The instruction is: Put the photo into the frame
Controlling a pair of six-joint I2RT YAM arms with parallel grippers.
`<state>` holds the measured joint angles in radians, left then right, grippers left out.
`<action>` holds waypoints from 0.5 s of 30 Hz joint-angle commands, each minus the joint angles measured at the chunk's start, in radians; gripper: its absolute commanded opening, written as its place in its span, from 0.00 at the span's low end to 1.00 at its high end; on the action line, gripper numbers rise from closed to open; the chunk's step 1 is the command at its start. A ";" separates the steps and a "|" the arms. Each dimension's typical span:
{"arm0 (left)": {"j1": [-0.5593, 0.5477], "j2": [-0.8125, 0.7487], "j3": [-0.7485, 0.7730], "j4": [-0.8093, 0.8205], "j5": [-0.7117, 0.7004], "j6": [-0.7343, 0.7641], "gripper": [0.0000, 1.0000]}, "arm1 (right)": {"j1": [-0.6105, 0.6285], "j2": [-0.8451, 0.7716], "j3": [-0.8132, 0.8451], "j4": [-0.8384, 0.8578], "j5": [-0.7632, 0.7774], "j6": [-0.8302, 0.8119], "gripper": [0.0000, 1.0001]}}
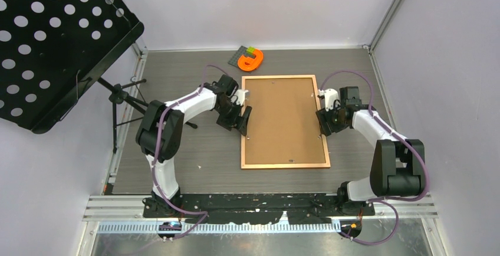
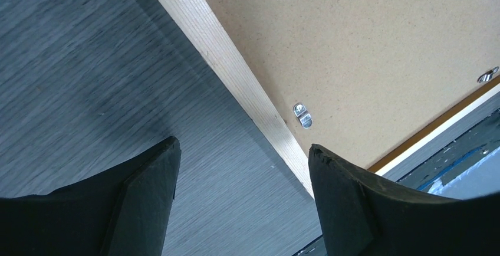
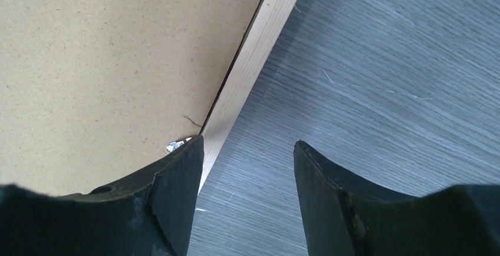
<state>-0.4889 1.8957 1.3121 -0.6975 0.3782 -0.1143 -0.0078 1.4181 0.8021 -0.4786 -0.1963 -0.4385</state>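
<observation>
1. A grey wood-grain table (image 1: 194,150) is shown from above, enclosed by pale walls.
2. A black perforated metal music-stand tray (image 1: 53,38) is seen at the far left. It is tilted on a thin black tripod that stands at the table's left edge.
3. The thin-edged rectangular frame of light orange-brown wood (image 1: 283,165) is laid flat at the table's centre, back side up. Its long sides run away from the arm bases, and it lies between the 2 grippers.
4. A plain brown backing board (image 1: 283,120) is seated inside the frame and covers its whole opening. Where the photo lies cannot be told.
5. The left gripper (image 1: 243,121), black on a white arm, is held at the middle of the frame's left long side. Its fingers (image 2: 150,191) are spread wide with nothing gripped. In the wrist view the wooden rail is seen through the gap between them.
6. The right gripper (image 1: 323,125) is held at the frame's right long side, opposite the left one. Its fingers (image 3: 171,185) are parted and empty, 1 above the rail's inner edge and 1 above the table.
7. A curved orange plastic object (image 1: 252,61) is placed at the table's far edge, touching a small dark grey piece (image 1: 242,55).
8. A small silver metal clip (image 2: 302,115) is fixed to the board just beside the left rail.
</observation>
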 commanded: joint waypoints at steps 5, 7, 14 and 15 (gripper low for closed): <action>0.003 0.044 -0.007 0.043 0.031 -0.047 0.74 | 0.006 -0.067 0.001 -0.022 -0.005 -0.016 0.64; 0.003 0.050 -0.002 0.052 0.027 -0.058 0.71 | 0.005 -0.069 0.002 -0.029 -0.006 -0.017 0.63; -0.007 0.070 -0.001 0.082 0.029 -0.099 0.54 | 0.005 -0.074 -0.012 -0.042 -0.002 -0.037 0.63; -0.011 0.073 -0.002 0.087 0.026 -0.106 0.52 | 0.005 -0.074 -0.013 -0.042 -0.001 -0.039 0.63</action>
<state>-0.4892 1.9408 1.3117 -0.6575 0.3965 -0.1879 -0.0074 1.3785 0.7959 -0.5095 -0.1963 -0.4534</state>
